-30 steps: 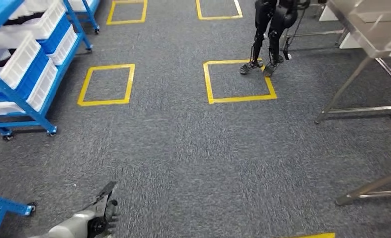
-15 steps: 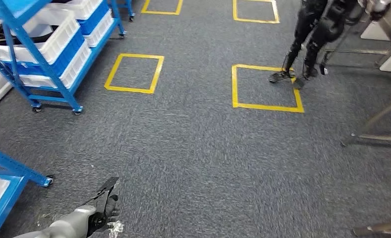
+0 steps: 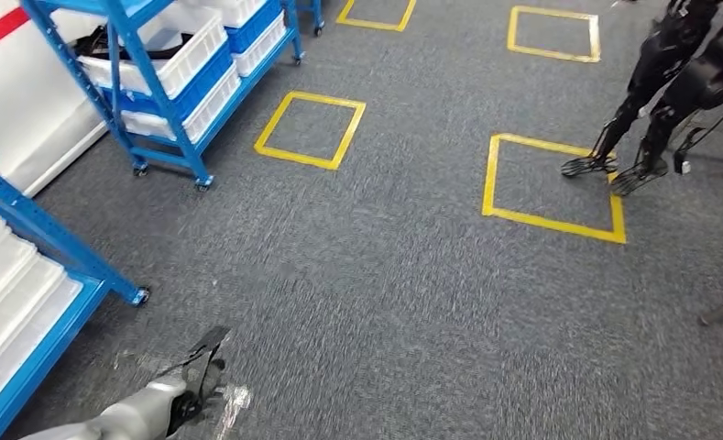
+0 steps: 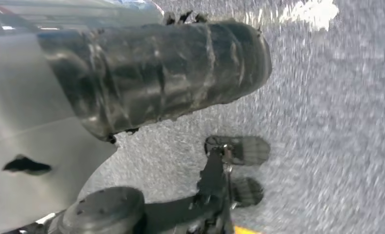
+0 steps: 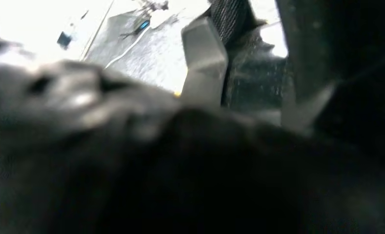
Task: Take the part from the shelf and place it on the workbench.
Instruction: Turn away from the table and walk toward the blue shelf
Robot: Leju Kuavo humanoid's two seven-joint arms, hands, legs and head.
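You have not taken the part yet. A dark object [image 3: 110, 41] lies in a white bin [image 3: 188, 57] on the lower level of the blue shelf [image 3: 167, 159] at the far left of the head view. I think this may be the part, but it is too small to be sure. It is well apart from both hands.

The left hand [image 3: 191, 390] hangs low at the bottom of the head view, above the grey carpet [image 3: 385, 302], and I see nothing in it. The picture is blurred there, so I cannot tell if its fingers are spread or curled. The right hand [image 5: 131, 161] is only a dark, unsharp mass in its wrist view, and I cannot tell its state either.

A second blue shelf [image 3: 64, 255] with white trays stands nearer, at the left edge. Yellow tape squares [image 3: 310, 128] mark the carpet, and the black legs of another robot [image 3: 678, 82] stand at the far right.

In my judgement the task is at its start. You must approach the shelf, grasp the part, carry it to the workbench and put it down there.
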